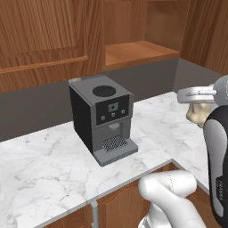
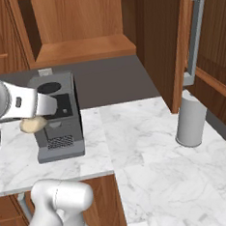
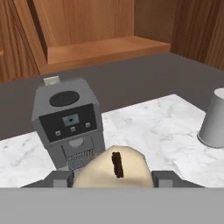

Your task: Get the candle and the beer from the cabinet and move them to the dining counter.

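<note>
My gripper [image 3: 113, 180] is shut on the candle [image 3: 114, 169], a pale cream stub with a dark wick, held in the air above the marble worktop in front of the coffee machine. From the left base the candle [image 1: 198, 114] hangs under the gripper [image 1: 199, 107] at the right edge. From the right base the candle [image 2: 33, 124] sits in the gripper [image 2: 34, 121] at the left. The cabinet stands open behind, its wooden shelf [image 1: 139, 51] [image 2: 83, 49] [image 3: 103, 48] bare where it shows. The beer and the dining counter are out of view.
A grey coffee machine [image 1: 105, 118] [image 2: 57, 120] [image 3: 70, 118] stands on the marble worktop [image 1: 40, 164] just behind the gripper. A grey cylinder [image 2: 189, 119] [image 3: 214, 119] stands to the right. The open cabinet door [image 2: 176, 36] with its grey bar handle [image 2: 195, 35] juts out over it.
</note>
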Tool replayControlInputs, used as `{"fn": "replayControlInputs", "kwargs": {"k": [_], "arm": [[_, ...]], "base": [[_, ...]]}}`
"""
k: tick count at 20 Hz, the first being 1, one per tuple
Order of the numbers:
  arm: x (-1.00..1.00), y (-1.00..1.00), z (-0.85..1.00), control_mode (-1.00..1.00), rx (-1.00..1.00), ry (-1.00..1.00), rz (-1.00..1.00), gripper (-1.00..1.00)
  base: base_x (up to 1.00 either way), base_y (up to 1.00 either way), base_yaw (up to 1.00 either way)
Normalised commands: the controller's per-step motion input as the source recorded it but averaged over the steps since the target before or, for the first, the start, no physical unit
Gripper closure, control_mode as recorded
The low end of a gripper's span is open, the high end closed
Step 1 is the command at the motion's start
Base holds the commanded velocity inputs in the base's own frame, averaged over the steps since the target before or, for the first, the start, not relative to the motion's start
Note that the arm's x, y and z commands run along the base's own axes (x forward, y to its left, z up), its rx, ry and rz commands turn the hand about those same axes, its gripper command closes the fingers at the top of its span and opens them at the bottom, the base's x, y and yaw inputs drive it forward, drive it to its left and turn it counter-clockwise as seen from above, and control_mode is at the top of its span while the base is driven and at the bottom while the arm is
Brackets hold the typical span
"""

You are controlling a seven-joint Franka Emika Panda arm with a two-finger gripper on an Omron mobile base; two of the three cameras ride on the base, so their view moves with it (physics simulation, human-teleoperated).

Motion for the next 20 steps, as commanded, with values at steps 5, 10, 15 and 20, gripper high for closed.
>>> {"fn": "replayControlInputs", "kwargs": {"k": [5,10,15,20], "arm": [[0.00,0.00,0.00,-1.00,0.00,0.03,0.00,1.00],[0.00,0.00,0.00,1.00,0.00,0.00,0.00,1.00],[0.00,0.00,0.00,1.00,0.00,0.00,0.00,1.00],[0.00,0.00,0.00,1.00,0.00,0.00,0.00,1.00]], "base": [[0.00,0.00,0.00],[-0.01,0.00,0.00],[-0.59,0.26,0.01],[-1.00,0.65,0.08]]}}
